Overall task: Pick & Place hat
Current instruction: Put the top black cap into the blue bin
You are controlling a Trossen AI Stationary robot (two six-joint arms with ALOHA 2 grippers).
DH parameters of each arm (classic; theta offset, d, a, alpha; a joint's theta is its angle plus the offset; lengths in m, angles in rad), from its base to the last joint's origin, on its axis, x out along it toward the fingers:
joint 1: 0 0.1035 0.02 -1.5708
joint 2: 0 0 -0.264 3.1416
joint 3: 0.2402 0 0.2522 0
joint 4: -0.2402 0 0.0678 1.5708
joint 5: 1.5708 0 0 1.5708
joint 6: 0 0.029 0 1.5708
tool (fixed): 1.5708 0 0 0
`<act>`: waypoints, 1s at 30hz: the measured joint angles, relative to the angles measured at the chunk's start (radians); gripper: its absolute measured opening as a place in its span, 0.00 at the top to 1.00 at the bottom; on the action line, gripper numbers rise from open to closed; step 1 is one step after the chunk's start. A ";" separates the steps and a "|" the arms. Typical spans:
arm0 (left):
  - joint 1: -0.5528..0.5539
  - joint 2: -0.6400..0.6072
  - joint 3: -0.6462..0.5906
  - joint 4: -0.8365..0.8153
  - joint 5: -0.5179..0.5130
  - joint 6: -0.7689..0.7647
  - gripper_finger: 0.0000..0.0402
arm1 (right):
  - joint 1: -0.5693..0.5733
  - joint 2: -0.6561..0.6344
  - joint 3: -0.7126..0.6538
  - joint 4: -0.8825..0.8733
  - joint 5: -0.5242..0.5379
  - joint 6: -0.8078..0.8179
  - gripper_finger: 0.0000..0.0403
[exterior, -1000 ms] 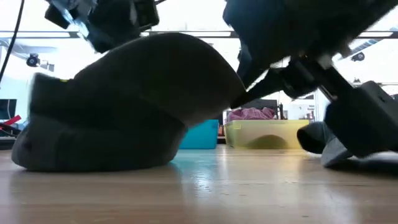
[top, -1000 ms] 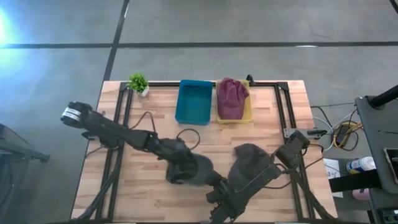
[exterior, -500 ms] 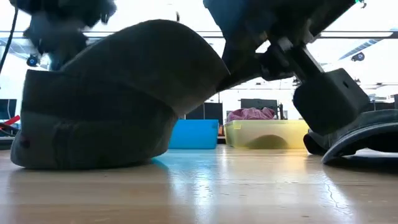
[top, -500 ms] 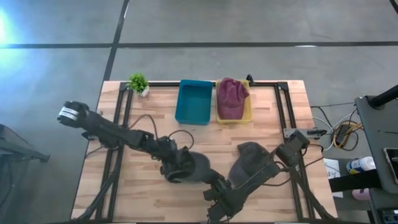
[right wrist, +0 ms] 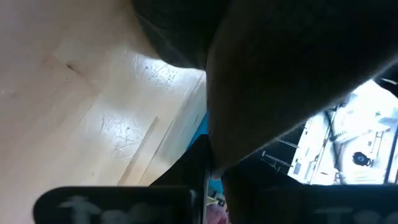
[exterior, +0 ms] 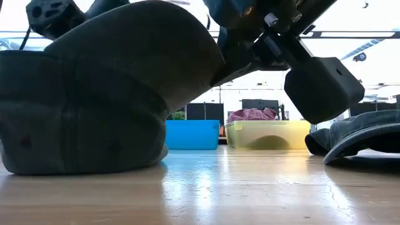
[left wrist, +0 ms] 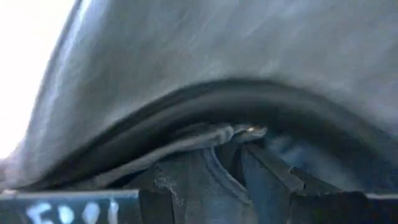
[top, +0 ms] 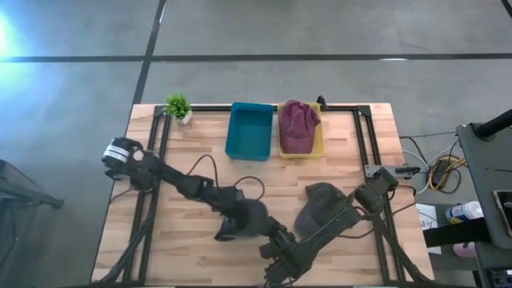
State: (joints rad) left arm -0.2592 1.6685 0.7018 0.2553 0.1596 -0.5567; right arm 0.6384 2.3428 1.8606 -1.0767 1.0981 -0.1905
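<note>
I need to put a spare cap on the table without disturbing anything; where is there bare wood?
Free: the wood between the plant and the left arm, and the front left corner. The strip before the blue bin and yellow bin is narrow. Crowded: front centre, where both grippers meet at the dark hat, with a grey hat beside.

A small green potted plant (top: 178, 106) is standing at the wooden table's (top: 200, 252) far left corner. A black metal frame (top: 364, 136) is running along the tabletop's edges. Loose cables (top: 438, 170) are lying on the grey floor (top: 280, 40) right of the table.
</note>
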 joint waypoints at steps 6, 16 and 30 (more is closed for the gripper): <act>0.003 -0.098 0.058 -0.150 -0.022 0.072 0.66 | 0.005 0.000 -0.002 0.000 -0.003 0.027 0.93; 0.003 -0.319 0.065 -0.320 -0.195 0.077 0.66 | -0.008 0.000 -0.040 0.000 -0.054 0.095 0.93; 0.002 -0.603 0.064 -0.630 -0.351 -0.007 0.66 | -0.015 0.000 -0.043 0.006 -0.052 0.163 0.93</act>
State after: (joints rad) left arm -0.2573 1.0656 0.7654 -0.3748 -0.1909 -0.5639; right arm 0.6229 2.3425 1.8172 -1.0706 1.0460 -0.0277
